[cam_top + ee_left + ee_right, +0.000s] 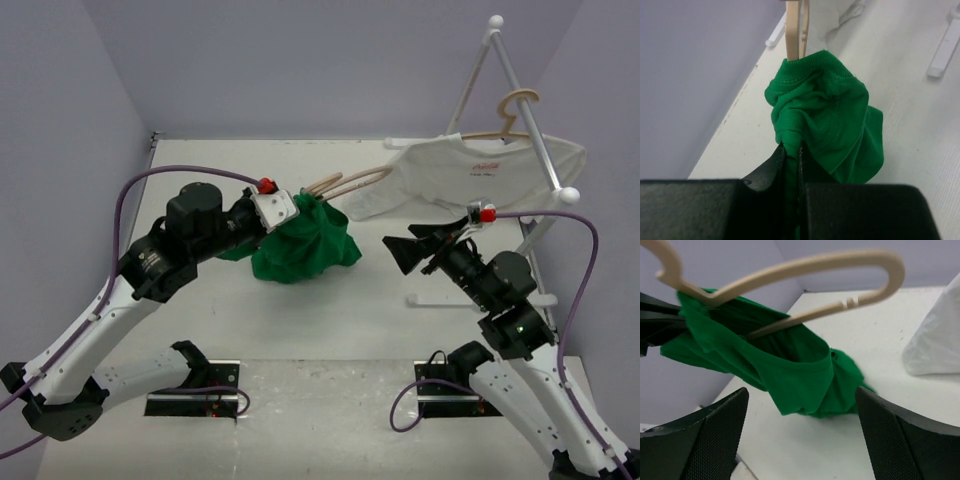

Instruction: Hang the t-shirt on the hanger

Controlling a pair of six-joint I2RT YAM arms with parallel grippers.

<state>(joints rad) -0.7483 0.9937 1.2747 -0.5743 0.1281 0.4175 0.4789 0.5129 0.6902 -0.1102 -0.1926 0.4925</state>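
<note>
Left gripper (791, 150) is clamped shut on a twisted wad of the green t-shirt (825, 115). Its wrist cam shows cloth pinched btwn both fingers, w/ the hanger (795, 30) poking out past the collar on the far side. Can't tell if the wood is pinched too, since cloth covers it.

Top view doesn't show that pinch but gives the layout. The t-shirt is bunched over the middle of the table (330, 330), held up at its top. The hanger end sticks out far-right toward a white shirt (440, 165) on a rack (520, 110).

Right wrist cam adds what neither shows: the hanger's lower bar goes into a t-shirt opening, the rounded end and notch are bare, and the lower folds hang above the table.

Left arm reaches in from near left, elbow raised, wrist roughly level and pointing right. Right gripper (397, 250) is spread wide and empty, just right of the t-shirt, aimed left at it w/o touching.

Hanger's long axis runs from the left gripper toward far right, hook at the gripper end.
</note>
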